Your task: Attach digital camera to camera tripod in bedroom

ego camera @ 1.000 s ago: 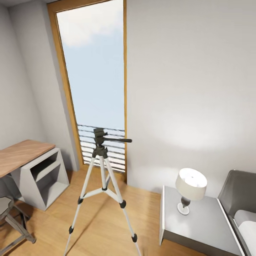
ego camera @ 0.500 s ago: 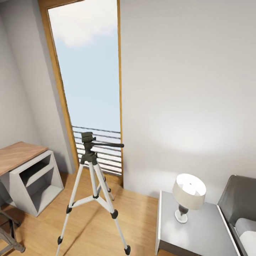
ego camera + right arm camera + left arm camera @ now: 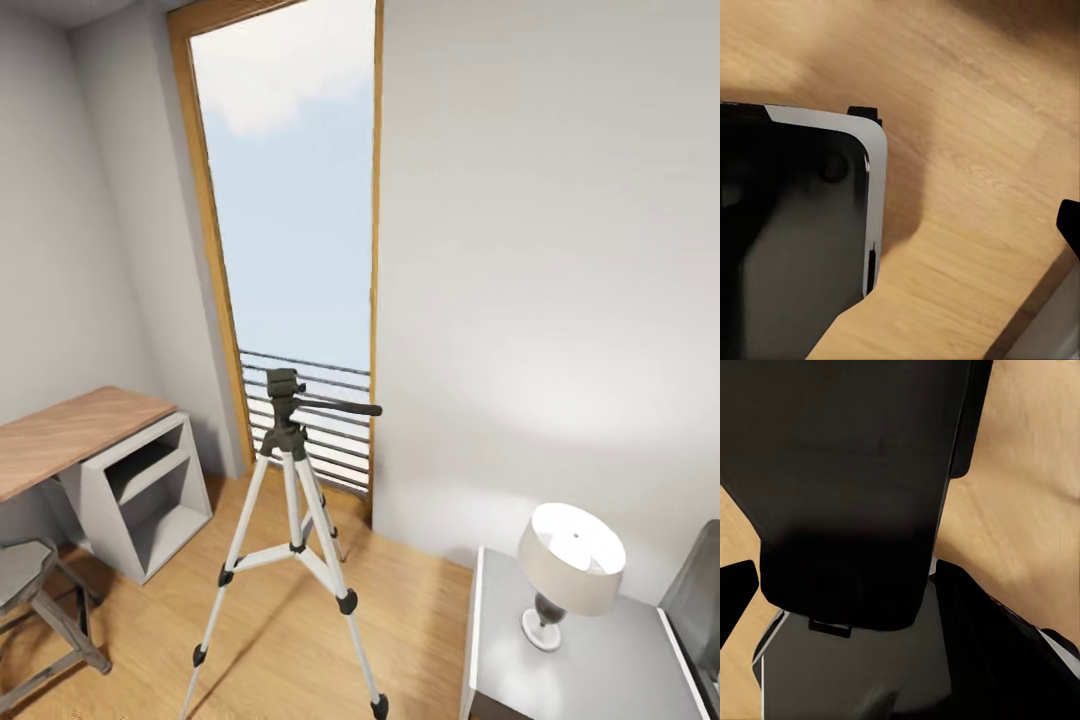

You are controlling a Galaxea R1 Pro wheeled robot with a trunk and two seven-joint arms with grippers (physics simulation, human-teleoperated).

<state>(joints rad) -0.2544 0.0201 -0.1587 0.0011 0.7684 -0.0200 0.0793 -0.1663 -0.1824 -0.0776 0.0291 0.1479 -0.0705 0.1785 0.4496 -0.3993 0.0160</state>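
Head view: the camera tripod [image 3: 292, 545] stands upright on the light wood floor [image 3: 270, 630] of the bedroom, directly in front of the tall wood-framed window [image 3: 295, 200]. Its three silver legs are spread, with black feet and joints, and a brace links them partway down. The black head [image 3: 284, 385] at the top carries a long pan handle [image 3: 340, 407] that points toward the right side of the view; the top of the head is bare, with nothing mounted on it. Behind the tripod, the lower part of the window shows a set of horizontal rails [image 3: 315, 415]. At the left, a worktop [image 3: 70, 435] with a wood surface rests on a grey open-shelved support [image 3: 145, 490], well apart from the tripod. A grey stool [image 3: 40, 610] stands near the bottom left corner, in front of the worktop. At the lower right, a lit table lamp [image 3: 570, 565] with a pale shade stands on a grey bedside cabinet [image 3: 580, 665], set against the grey wall [image 3: 550, 250]. Left wrist view: a large black boxy shape [image 3: 847, 487] sits very close to the lens (it cannot be identified with certainty), with wood floor visible beyond it and part of the robot's dark body below. The left gripper's state cannot be determined from this view. Right wrist view: the rounded dark base of the robot [image 3: 795, 225], edged in silver, sits over the wood floor. The right gripper's state likewise cannot be determined.
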